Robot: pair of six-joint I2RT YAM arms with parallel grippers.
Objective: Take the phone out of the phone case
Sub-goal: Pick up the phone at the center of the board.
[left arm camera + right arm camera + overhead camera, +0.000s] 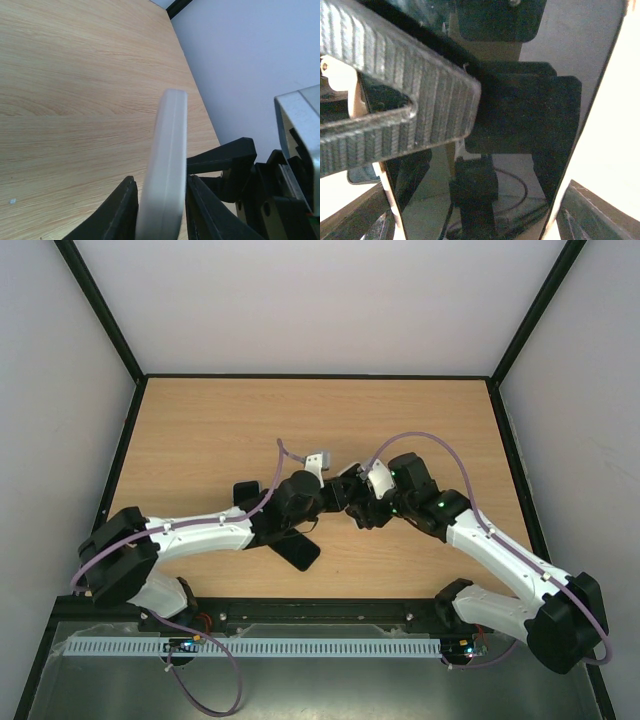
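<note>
Two grippers meet above the middle of the wooden table (200,440), with the task's thing raised between them, clear of the surface. The left gripper (162,184) is closing on the pale lavender phone case (167,165) across its thickness, one finger at each face, so that its wrist view shows the case edge-on and upright. In the right wrist view the phone (520,125) appears as a glossy black face bordered by a thin pale rim along both long edges, and it appears to be seated in the shell. A ribbed finger pad (410,100), probably the left gripper's, lies across the glass. The right gripper (472,197) stands spread wide, its fingers flanking the long edges. Most likely they touch them. A separate black slab (300,550), apparently another phone, lies flat by the left arm. Judged progress: lifting and bracing are done. Freeing a corner of the rim and drawing the phone out are not yet done.
</note>
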